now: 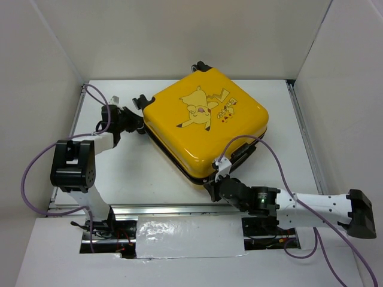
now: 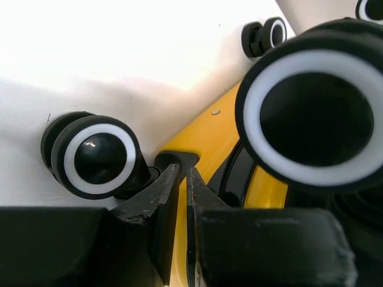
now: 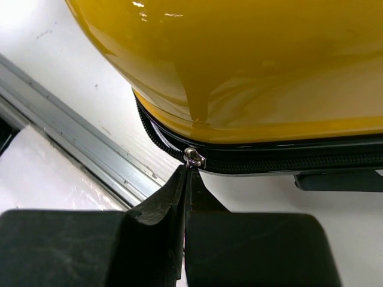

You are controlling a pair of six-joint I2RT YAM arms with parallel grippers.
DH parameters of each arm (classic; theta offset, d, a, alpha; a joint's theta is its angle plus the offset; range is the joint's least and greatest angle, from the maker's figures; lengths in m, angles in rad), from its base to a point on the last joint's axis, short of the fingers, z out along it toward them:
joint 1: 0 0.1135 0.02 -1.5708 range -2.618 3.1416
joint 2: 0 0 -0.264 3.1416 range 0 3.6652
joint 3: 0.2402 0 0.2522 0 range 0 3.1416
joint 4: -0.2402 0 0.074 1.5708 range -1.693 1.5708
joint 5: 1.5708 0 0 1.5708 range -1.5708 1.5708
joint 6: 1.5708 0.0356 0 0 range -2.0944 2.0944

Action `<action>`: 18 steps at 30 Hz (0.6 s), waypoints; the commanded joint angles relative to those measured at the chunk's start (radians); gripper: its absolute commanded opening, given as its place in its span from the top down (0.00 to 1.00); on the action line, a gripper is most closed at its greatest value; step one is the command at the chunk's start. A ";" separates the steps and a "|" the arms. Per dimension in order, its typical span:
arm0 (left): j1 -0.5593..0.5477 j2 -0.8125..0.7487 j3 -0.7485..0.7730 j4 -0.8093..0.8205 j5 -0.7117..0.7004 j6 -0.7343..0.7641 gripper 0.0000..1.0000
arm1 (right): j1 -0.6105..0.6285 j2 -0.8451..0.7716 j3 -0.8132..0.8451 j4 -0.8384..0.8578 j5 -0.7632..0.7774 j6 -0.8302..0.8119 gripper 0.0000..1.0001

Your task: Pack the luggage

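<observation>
Lying closed, lid up, the Pikachu suitcase sat mid-frame in the top view. Right gripper was pinched on the zipper pull at its lower corner. Left gripper had jaws nearly together beside a wheel.

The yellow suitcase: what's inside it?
Nothing inside shows. The luggage lies shut, lid up; only its yellow shell and the zipper along the seam are visible, with the right gripper pinching the zipper pull.
</observation>
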 commanded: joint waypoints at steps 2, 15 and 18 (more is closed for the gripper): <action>-0.139 0.001 -0.105 -0.113 0.232 -0.030 0.78 | -0.006 0.125 0.020 0.234 0.215 0.054 1.00; -0.156 -0.022 -0.108 -0.173 0.163 -0.016 0.77 | 0.048 0.159 0.120 0.230 0.056 -0.107 1.00; -0.118 -0.050 -0.093 -0.199 0.151 -0.007 0.76 | 0.043 0.168 0.129 0.142 0.112 -0.067 1.00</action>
